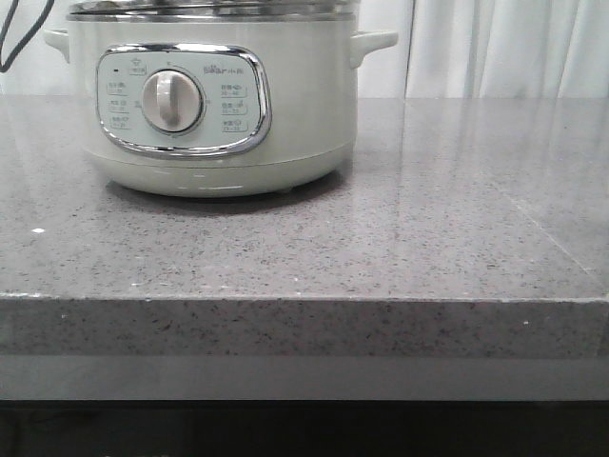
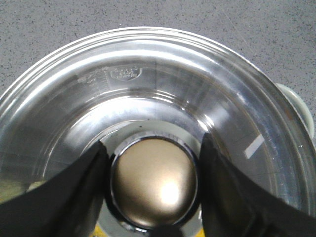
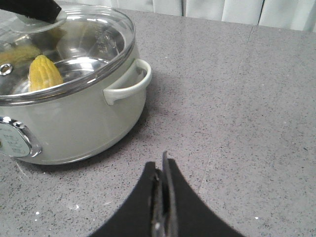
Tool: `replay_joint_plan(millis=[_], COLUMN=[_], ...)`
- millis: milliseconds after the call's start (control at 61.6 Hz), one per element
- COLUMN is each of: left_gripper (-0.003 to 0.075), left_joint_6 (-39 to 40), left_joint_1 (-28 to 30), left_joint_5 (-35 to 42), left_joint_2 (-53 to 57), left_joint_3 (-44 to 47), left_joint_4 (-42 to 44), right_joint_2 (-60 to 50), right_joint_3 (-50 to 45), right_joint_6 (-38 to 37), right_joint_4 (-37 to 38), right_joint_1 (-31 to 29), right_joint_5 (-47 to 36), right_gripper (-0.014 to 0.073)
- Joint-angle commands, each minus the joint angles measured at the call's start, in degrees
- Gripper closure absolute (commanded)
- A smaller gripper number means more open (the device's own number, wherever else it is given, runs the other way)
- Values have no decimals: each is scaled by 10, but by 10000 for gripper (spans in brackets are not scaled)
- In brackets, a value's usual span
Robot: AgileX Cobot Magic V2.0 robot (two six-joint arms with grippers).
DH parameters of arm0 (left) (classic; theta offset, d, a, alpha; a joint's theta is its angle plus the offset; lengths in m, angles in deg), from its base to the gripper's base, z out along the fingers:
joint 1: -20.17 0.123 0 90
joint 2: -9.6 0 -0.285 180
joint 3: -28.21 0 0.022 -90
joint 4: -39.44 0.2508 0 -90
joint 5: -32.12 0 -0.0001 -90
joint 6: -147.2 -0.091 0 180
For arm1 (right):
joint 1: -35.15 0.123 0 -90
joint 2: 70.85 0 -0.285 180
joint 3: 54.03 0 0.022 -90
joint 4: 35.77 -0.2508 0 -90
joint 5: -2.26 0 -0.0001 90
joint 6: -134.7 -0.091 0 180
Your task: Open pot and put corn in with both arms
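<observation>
Black fingers [image 2: 74, 197] of the left claw [image 2: 154, 190] flank the round metallic knob [image 2: 154, 182] of the steel-rimmed glass lid [image 2: 163, 74], apparently clamped on it. Pale green-grey electric pot [image 1: 205, 95] stands on the speckled grey bench [image 1: 428, 228]; yellow corn cob [image 3: 44, 72] lies inside. Right claw [image 3: 163, 197] hovers nearby, fingers together, empty.
</observation>
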Motion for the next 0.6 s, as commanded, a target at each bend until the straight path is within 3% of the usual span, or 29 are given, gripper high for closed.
replay_joint_plan(millis=[0, 454, 584], left_gripper=[442, 409, 350], left_joint_6=[3, 3, 3], left_joint_1=[-6, -6, -6], left_joint_5=[53, 50, 46], left_joint_2=[23, 23, 23], left_joint_3=[-18, -18, -18], left_joint_4=[5, 13, 13], right_joint_2=[-6, -6, -6], right_joint_3=[14, 14, 14], right_joint_6=[3, 3, 3], right_joint_4=[4, 4, 4], right_joint_1=[-5, -5, -5], right_joint_5=[-47, -51, -51], right_gripper=[714, 714, 714])
